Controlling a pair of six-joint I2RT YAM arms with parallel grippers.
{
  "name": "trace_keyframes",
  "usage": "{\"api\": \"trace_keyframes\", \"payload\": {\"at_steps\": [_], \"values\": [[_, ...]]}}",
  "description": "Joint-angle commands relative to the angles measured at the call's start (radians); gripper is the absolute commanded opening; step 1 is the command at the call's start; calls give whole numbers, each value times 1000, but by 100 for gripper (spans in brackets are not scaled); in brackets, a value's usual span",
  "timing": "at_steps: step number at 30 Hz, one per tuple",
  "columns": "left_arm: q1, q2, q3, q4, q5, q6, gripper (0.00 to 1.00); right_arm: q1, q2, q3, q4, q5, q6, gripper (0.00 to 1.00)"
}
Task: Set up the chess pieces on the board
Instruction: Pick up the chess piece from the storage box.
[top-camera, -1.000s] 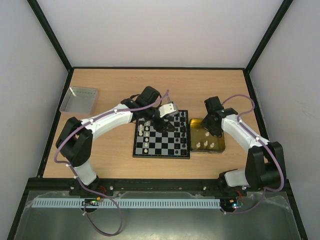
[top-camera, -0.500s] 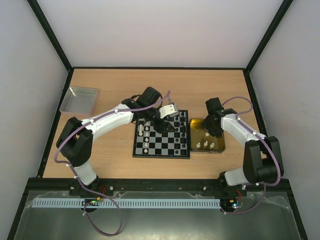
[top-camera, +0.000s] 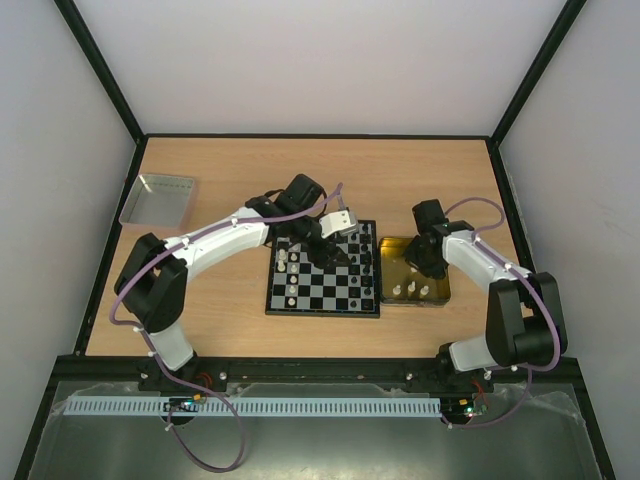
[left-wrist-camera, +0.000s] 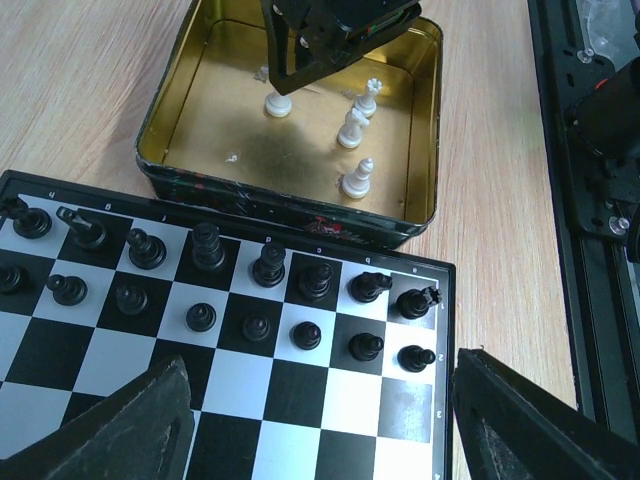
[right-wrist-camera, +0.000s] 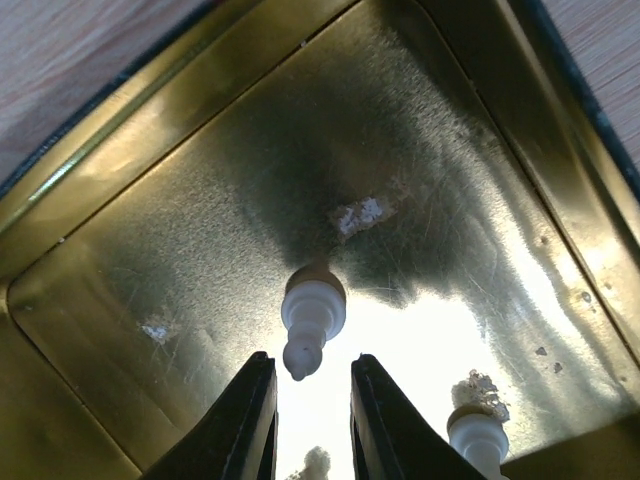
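The board (top-camera: 323, 283) lies mid-table, with white pieces (top-camera: 290, 270) along its left side and black pieces (top-camera: 362, 257) along its right. In the left wrist view the black pieces (left-wrist-camera: 258, 270) stand in two rows on the board (left-wrist-camera: 330, 400). My left gripper (top-camera: 323, 250) hovers over the board, open wide and empty (left-wrist-camera: 320, 425). My right gripper (top-camera: 424, 266) reaches down into the yellow tray (top-camera: 440, 296). Its fingers are slightly apart (right-wrist-camera: 312, 368) with a white piece (right-wrist-camera: 313, 312) standing just ahead, its tip between them. Three more white pieces (left-wrist-camera: 358, 118) stand in the tray.
A grey metal tray (top-camera: 158, 197) sits at the far left of the table. The yellow tray's walls (left-wrist-camera: 300, 215) stand right against the board's edge. Another white piece (right-wrist-camera: 475, 432) stands close to the right gripper's right finger.
My right gripper has moved down and nearer into the yellow tray, over a white piece. The left arm has barely shifted above the board.
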Motion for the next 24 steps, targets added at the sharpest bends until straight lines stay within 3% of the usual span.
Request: {"api": "trace_keyframes", "payload": {"at_steps": [1,5,14,24], "values": [[-7,14,24,-23,8,10,72,-5,24,-25,17,-6,-16,20],[-7,7,16,-20,8,10,72,-5,33,-24,25,-5,-16,18],[-7,0,3,-24,7,22,73,-5,40,-13,21,11,-16,3],[-7,-10,-5,-29,3,31,73,-4,3,38,-33,51,-37,2]]}}
